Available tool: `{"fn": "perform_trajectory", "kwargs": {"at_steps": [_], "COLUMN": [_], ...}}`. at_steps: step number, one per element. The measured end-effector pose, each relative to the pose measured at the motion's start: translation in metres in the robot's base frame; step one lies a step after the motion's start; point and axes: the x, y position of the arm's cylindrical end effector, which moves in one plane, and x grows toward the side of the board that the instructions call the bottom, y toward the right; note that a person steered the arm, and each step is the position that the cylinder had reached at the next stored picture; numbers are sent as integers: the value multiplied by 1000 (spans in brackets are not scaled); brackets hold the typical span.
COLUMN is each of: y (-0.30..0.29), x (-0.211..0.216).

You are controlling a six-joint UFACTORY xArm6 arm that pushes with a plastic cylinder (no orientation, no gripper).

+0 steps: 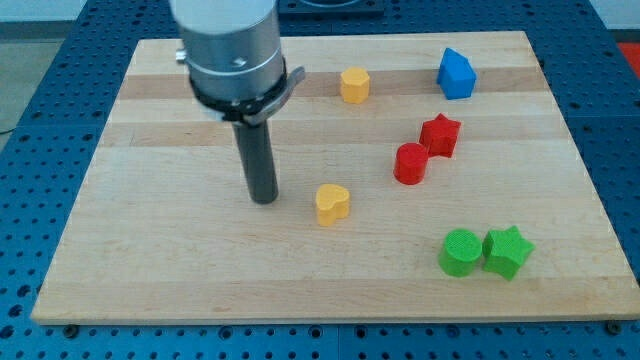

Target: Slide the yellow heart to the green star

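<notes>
Rod and blocks are laid out on a pale wooden board (150,270), itself set on a blue perforated table (30,130). My tip (264,199) is planted on the board left of centre, just to the view's left of the yellow heart (332,204) and a shade higher; a narrow strip of bare wood is seen between the two, so no contact is made. No fingers are carried by this arm: only the straight dark rod (256,155) hangs beneath the grey cylindrical housing (228,45), and nothing is held by it.

The yellow heart is found near the middle of the board, slightly toward the view's bottom. The green star (507,251) is placed well apart from it, down at the view's lower right, and is pressed against, or just beside, a green cylinder (460,251) on its left; whether the pair actually touch cannot be told for certain.

Higher up, a red cylinder (410,163) is seen touching a red star (440,134) that sits up and to its right. Near the view's top edge, a yellow hexagonal block (354,85) is stationed right of the housing, and a blue house-shaped block (456,74) is set further to the view's right, apart from everything else.
</notes>
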Motion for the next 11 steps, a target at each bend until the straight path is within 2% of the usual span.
{"fn": "perform_trajectory", "kwargs": {"at_steps": [1,3,4,5,6,7,8,9,10,11], "y": [31,167,169,132,142,190,238,234,195,200], "x": [15,15,15,11,-8,-17,-6,-5,-6,1]}}
